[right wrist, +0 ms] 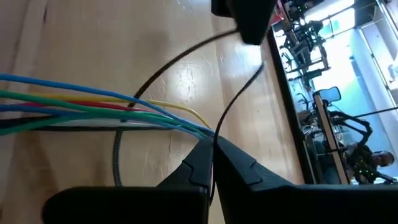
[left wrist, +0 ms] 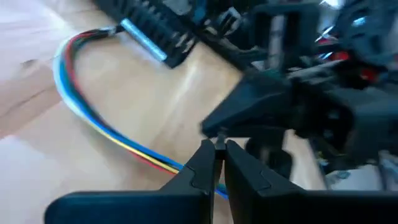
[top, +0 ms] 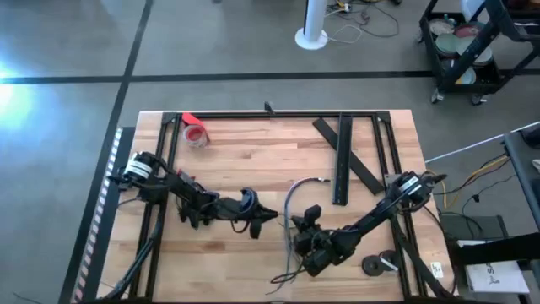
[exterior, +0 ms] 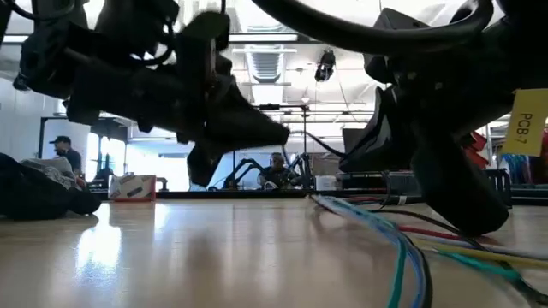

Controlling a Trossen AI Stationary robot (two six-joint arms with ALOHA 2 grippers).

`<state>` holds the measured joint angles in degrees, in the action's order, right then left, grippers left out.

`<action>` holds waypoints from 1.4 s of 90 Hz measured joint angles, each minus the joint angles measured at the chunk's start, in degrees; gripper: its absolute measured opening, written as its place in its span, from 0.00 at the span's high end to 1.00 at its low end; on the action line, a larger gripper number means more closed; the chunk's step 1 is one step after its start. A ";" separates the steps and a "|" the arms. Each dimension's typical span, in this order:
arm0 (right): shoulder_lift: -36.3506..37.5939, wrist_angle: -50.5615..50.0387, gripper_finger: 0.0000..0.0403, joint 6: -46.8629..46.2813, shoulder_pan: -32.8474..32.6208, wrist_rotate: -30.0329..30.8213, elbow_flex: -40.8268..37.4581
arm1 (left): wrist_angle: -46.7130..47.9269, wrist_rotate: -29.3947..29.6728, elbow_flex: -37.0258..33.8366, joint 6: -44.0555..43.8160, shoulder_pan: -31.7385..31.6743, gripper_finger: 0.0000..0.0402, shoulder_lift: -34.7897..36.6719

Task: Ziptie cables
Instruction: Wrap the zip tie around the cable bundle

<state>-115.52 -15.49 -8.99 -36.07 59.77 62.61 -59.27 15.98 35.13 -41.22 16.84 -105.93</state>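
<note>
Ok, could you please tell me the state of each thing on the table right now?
cables: loose on the table, strands fanned out.
ziptie: bowed, held between both pincers.
left pincer: shut on the ziptie.
right pincer: shut on the ziptie, beside the cables.
tape roll: lying flat, apart from both arms.
black strips: lying flat, apart from both arms.

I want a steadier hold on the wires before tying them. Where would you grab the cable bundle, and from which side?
Probably from above, on the straight stretch of the cables beside the right gripper: there the strands lie flat and parallel on the table. Farther off they bend into an arc, which seems a looser grip.
</note>
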 joint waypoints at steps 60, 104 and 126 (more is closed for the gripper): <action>0.11 5.73 1.00 10.40 -0.14 -4.26 -0.70 | 0.69 -0.43 -0.81 1.71 -0.56 0.98 0.00; -0.15 2.05 1.00 -4.80 1.26 2.37 -0.96 | -4.28 -4.65 -3.16 3.01 -0.61 0.98 0.07; -0.33 2.09 1.00 -9.74 2.40 5.07 -0.98 | -4.43 -4.52 -3.25 2.81 -0.61 0.98 0.07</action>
<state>-115.85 -13.40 -18.73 -33.67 64.84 61.63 -63.69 11.46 31.88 -38.41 16.23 -105.86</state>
